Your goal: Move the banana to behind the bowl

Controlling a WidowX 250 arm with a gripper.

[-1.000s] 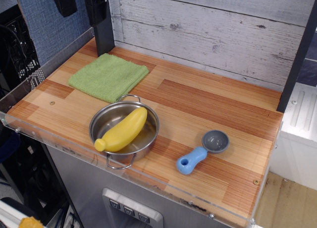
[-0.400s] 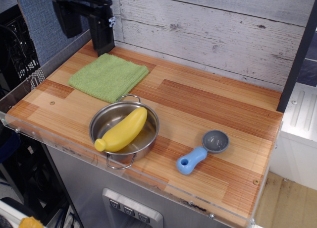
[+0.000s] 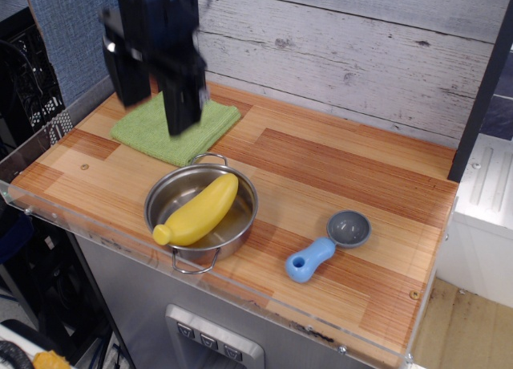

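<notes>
The yellow banana (image 3: 198,210) lies inside the shiny steel bowl (image 3: 166,195), stubby neck towards the front left. The bowl stands near the front edge of the wooden table, with wire loop handles at its back and front. My gripper (image 3: 155,112) is black and blurred. It hangs open above the green cloth, behind and above the bowl, with two fingers (image 3: 183,104) pointing down. It holds nothing.
A folded green cloth (image 3: 202,127) lies behind the bowl at the back left. A blue-handled grey scoop (image 3: 328,245) lies at the front right. A grey plank wall (image 3: 345,56) bounds the back. A clear plastic lip (image 3: 96,234) runs along the table's front edge.
My gripper has come down and forward from the back left corner to over the green cloth, closer to the bowl. The banana, bowl and scoop have not moved.
</notes>
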